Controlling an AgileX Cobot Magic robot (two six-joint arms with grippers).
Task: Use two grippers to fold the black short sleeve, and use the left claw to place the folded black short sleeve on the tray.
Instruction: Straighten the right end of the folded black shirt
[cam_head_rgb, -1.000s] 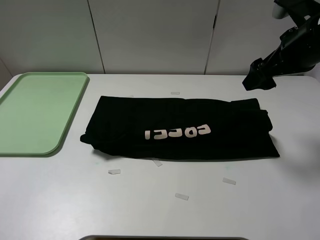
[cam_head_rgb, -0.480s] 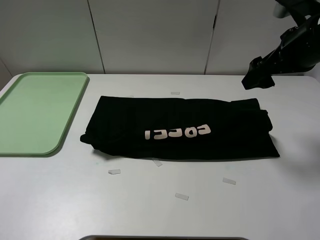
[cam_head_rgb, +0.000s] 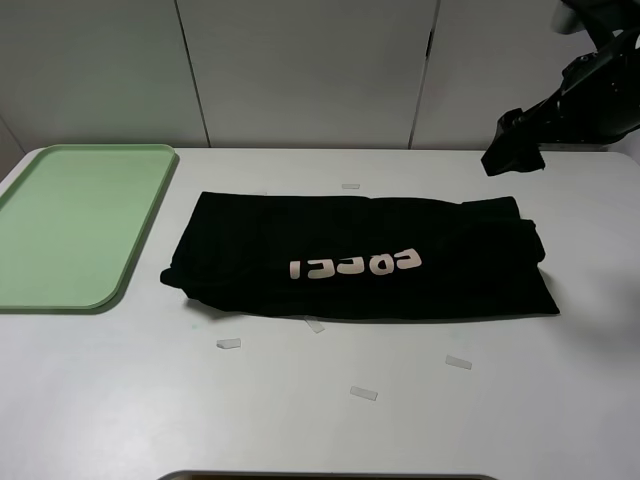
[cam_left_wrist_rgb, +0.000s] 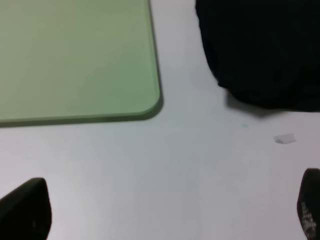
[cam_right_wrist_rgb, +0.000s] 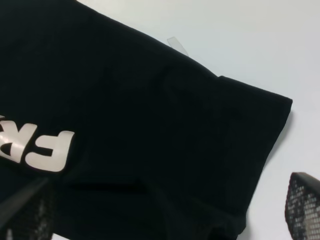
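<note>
**Q:** How do your jaws stand?

**A:** Both pairs are spread wide and hold nothing. My left gripper (cam_left_wrist_rgb: 167, 212) hangs over bare white table (cam_head_rgb: 560, 400), and only its two dark fingertips show at the edges of its own camera. My right gripper (cam_head_rgb: 512, 156) is raised above the far right of the table, well apart from any cloth.

**Q:** What lies around them?

**A:** Ahead of the left one I see a rounded corner of the pale mint-green rectangular plastic tray (cam_head_rgb: 80, 220) and, just across a strip of table, one end of the large black cloth T-shirt (cam_head_rgb: 360, 250). The right one looks down on the shirt's other end and part of its row of pinkish-white block letters (cam_head_rgb: 355, 265).

**Q:** Where is the shirt exactly?

**A:** It lies flat on the middle of the table, just beside the tray but not touching it, as a long band running left to right. A few small pale scraps (cam_head_rgb: 229, 343) are scattered on the table near its front edge.

**Q:** How far along are you?

**A:** I judge it about midway at best. The cloth appears to be doubled into that band, with layers showing at the right end, but it is too long for a finished fold. Nothing rests on the tray. What is left is to fold it shorter with both grippers, then carry it to the tray with my left one.
</note>
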